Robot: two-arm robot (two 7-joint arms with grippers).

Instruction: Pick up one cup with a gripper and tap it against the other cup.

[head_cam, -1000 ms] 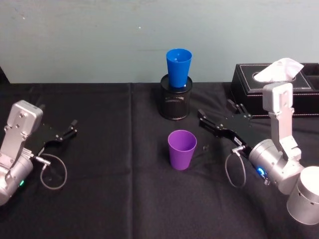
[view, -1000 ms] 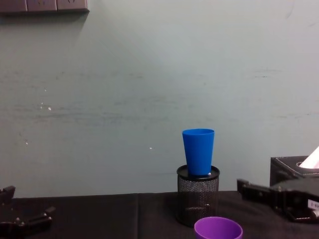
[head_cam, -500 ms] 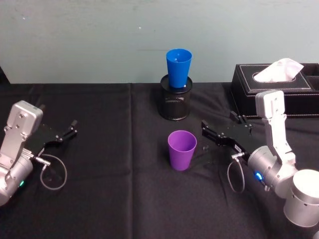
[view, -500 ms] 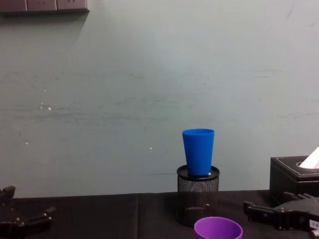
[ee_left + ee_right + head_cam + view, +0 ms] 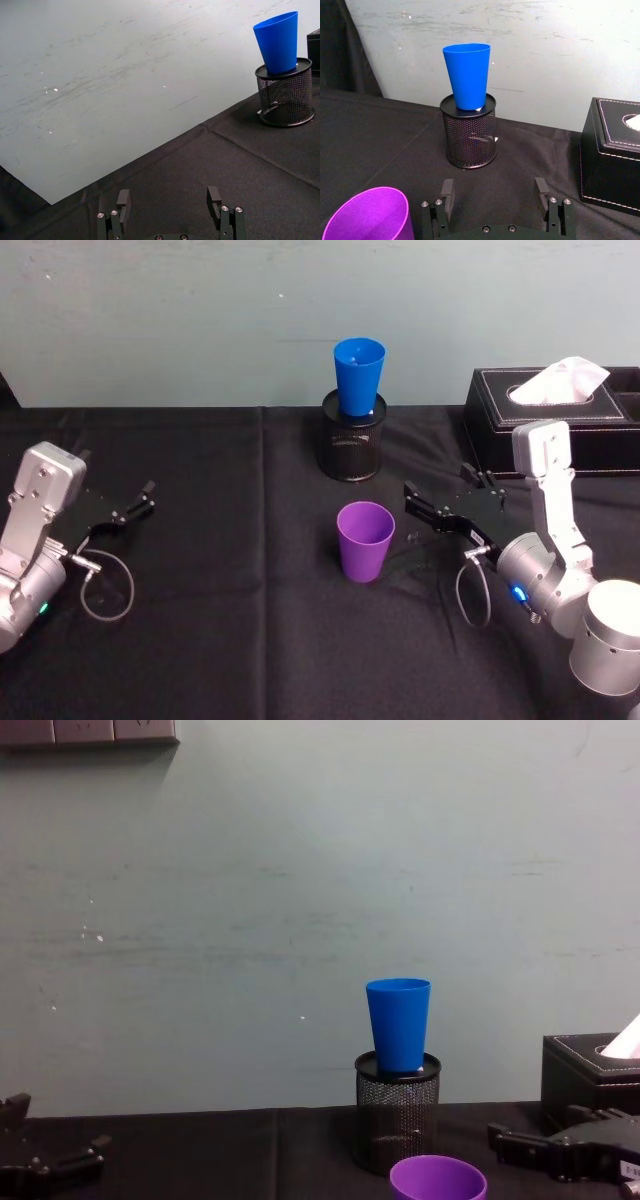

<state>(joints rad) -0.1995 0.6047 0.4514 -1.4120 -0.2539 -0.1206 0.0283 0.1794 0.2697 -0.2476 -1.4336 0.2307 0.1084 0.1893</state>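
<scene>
Poised low beside the purple cup [image 5: 364,540], right gripper [image 5: 430,512] with fingers spread and empty, aimed for a side grasp. Upright on the black cloth [image 5: 250,640], well short of the blue cup [image 5: 358,376] perched on the mesh holder [image 5: 351,448]. Parked far left, left gripper [image 5: 133,507], fingers apart.

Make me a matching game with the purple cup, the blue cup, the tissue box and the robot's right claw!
Things:
1. purple cup
2. blue cup
3. tissue box
4. right gripper

Places or states:
A. standing on the black mesh holder
B. open, beside the purple cup, not touching it
C. upright on the black tablecloth
D. at the table's back right, a white tissue sticking out

Pairs: 1-C, 2-A, 3-D, 4-B
</scene>
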